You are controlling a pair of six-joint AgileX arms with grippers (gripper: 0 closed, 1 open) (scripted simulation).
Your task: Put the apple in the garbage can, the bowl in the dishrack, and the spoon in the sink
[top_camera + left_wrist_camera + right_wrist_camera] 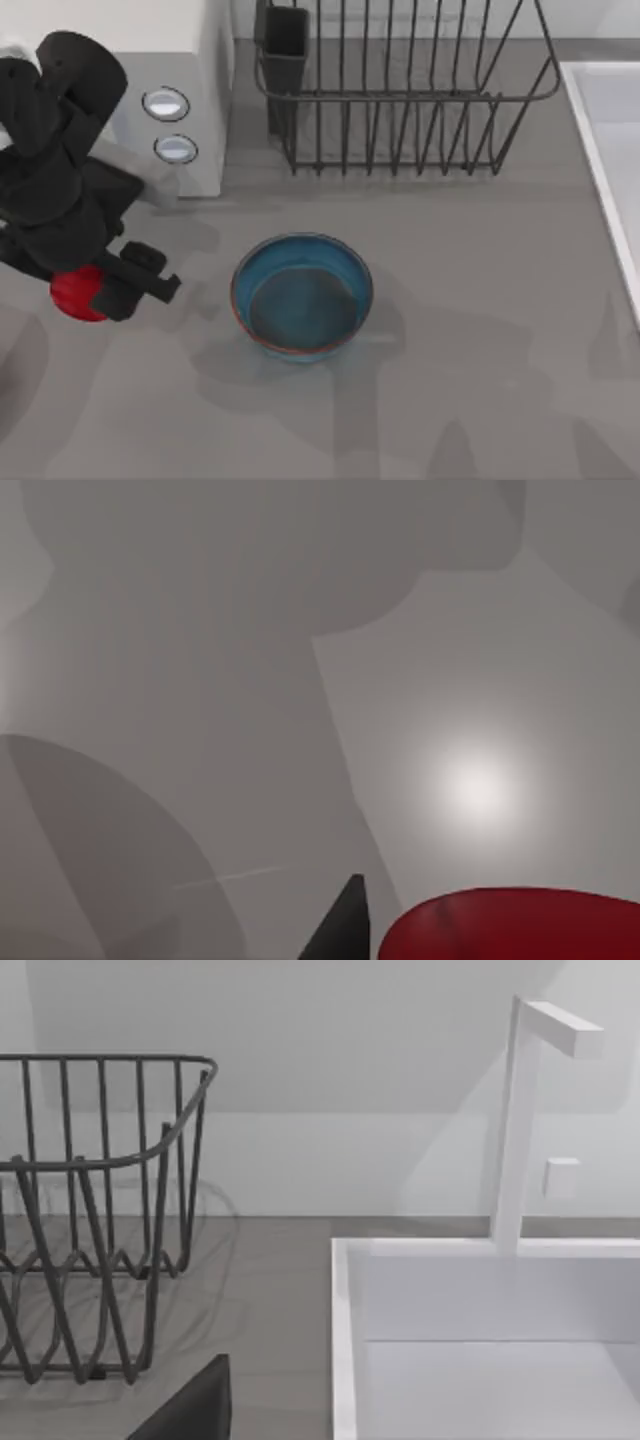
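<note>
The red apple (75, 297) sits at the table's left, half covered by my left gripper (108, 285), which is shut on it. In the left wrist view the apple (510, 928) lies beside one dark finger (342, 925), with the grey table farther off behind. The blue bowl (302, 295) stands upright and empty mid-table, right of that gripper. The wire dishrack (400, 95) is at the back, its black cup (285, 45) at its left corner. The pale sink (612, 150) runs along the right edge. One dark finger (195, 1410) of my open right gripper points toward the sink (480, 1360) and the dishrack (100, 1210). The spoon and the garbage can are out of view.
A white microwave (205, 60) with two round knobs stands at the back left, close behind my left arm. A white tap (520, 1120) rises at the sink's far rim. Bare grey counter lies around and in front of the bowl.
</note>
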